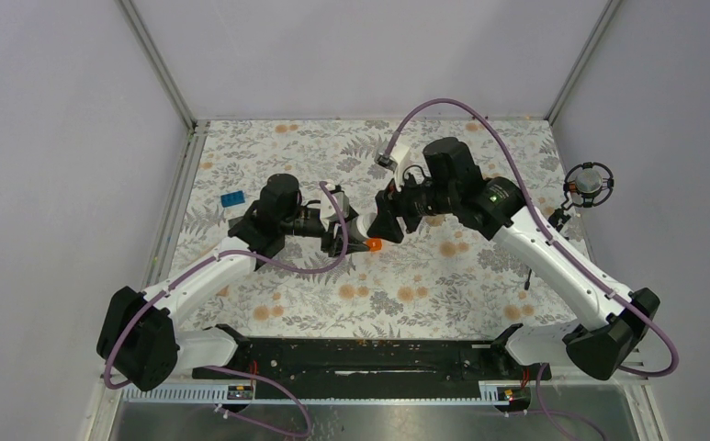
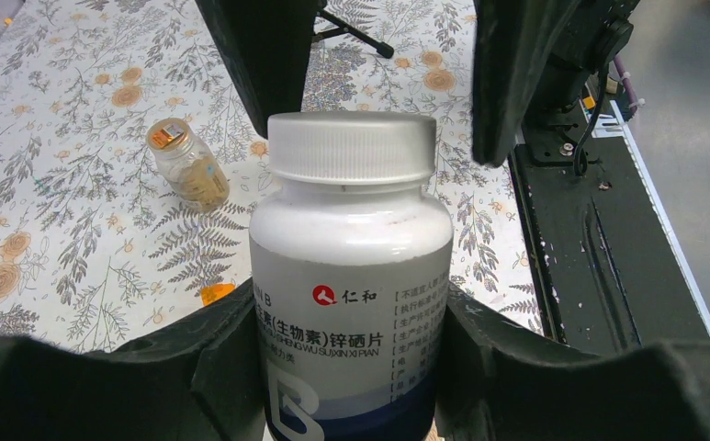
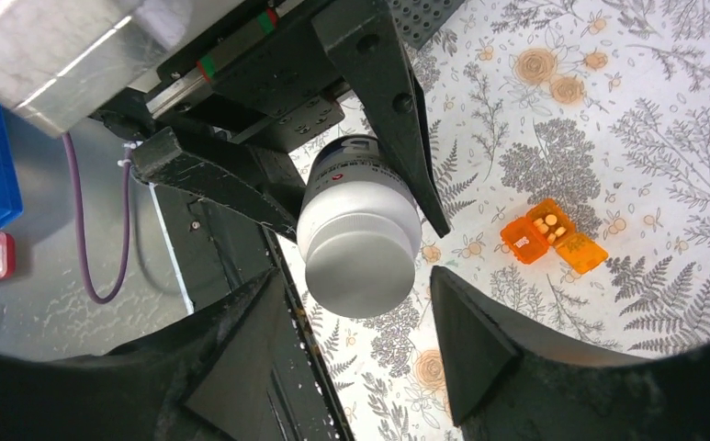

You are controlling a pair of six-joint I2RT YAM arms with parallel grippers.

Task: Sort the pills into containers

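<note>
left gripper (image 2: 351, 308) holds white bottle (image 2: 351, 239), right gripper (image 3: 355, 276) wide round it; tan bottle (image 2: 188, 170) left-wrist only.

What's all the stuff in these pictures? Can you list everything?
table: one, flowery cover, under everything
white bottle: one, white with a dark blue bottom band, gripped in mid-air
small clear bottle: one, clear with tan stuff inside, on the table
orange box: one, see-through orange, lid open, on the table
pills: a few, pale, inside the orange box
blue brick: one, blue, left part of the table
studded plate: one, dark grey, only a corner shows
left gripper: one, black, shut on the white bottle
right gripper: one, black, open, jaws either side of the white bottle's top
</note>
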